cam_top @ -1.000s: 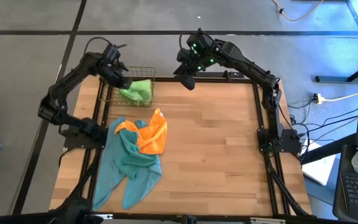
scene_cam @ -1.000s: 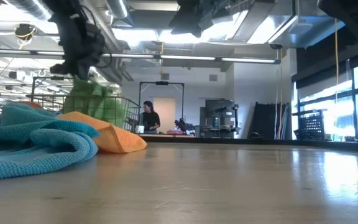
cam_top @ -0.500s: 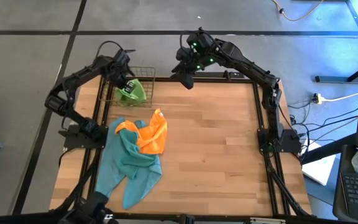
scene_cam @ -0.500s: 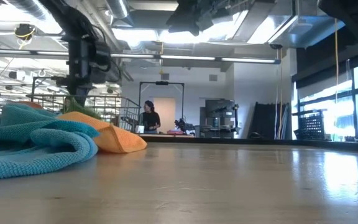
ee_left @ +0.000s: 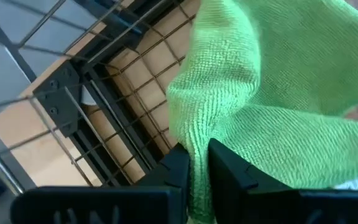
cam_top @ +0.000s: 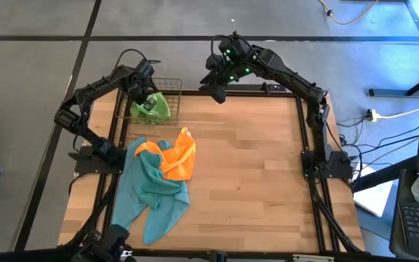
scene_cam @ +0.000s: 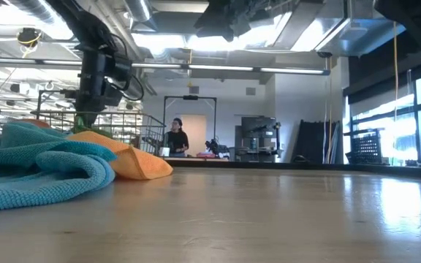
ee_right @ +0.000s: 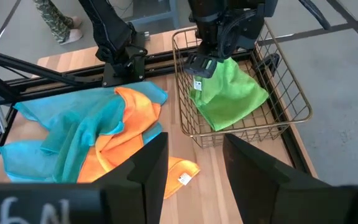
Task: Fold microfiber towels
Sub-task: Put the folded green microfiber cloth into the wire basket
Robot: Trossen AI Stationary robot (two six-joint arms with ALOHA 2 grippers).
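A lime green towel lies bunched in a gold wire basket at the table's far left corner. My left gripper reaches down into the basket, shut on the green towel. An orange towel lies crumpled on top of a teal towel, both resting on the table's left half. My right gripper hangs open above the far edge near the middle, with nothing between its fingers. My left gripper pinches a raised fold of the green towel between its two fingers. It comes from above, pointing steeply down into the basket. The rest of the towel rests slack on the basket's wire floor.
The basket's wire walls stand close around my left gripper. A corner of the orange towel with a tag lies flat on the wood. Bare table spreads over the middle and right. A person stands far off in the room.
My left gripper has sunk into the basket and rolled its wrist, then slowed. The green towel, which hung raised over the basket's rim, has come down and now lies gathered inside the basket.
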